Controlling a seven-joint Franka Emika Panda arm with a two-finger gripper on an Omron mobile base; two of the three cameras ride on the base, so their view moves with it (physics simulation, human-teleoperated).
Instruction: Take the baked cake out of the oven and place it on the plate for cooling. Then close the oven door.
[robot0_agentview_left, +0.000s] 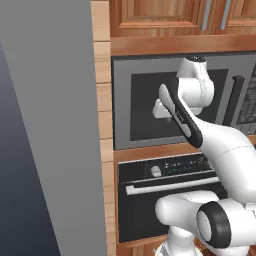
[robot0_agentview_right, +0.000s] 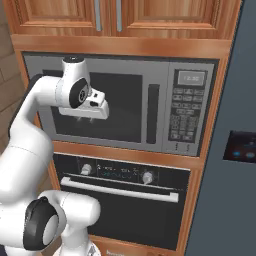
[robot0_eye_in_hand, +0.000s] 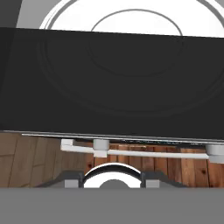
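No writing reads clearly on the grey microwave (robot0_agentview_right: 120, 107) keypad or display. The two-finger gripper (robot0_agentview_right: 92, 111) hangs before its dark glass; whether the jaws are apart cannot be told. Below them sits the black built-in wall oven (robot0_agentview_right: 120, 200), its glass-panelled oven door (robot0_agentview_left: 145, 210) shut, long silver bar handle (robot0_agentview_right: 120, 190) across it.

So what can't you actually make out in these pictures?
- Inside of the oven: the oven door is closed and its glass is dark in both base views, so no cake is visible.
- Gripper fingers: in the base views the arm's white hand covers them, so open or shut is unclear.
- Keypad labels on the microwave: too small to read.
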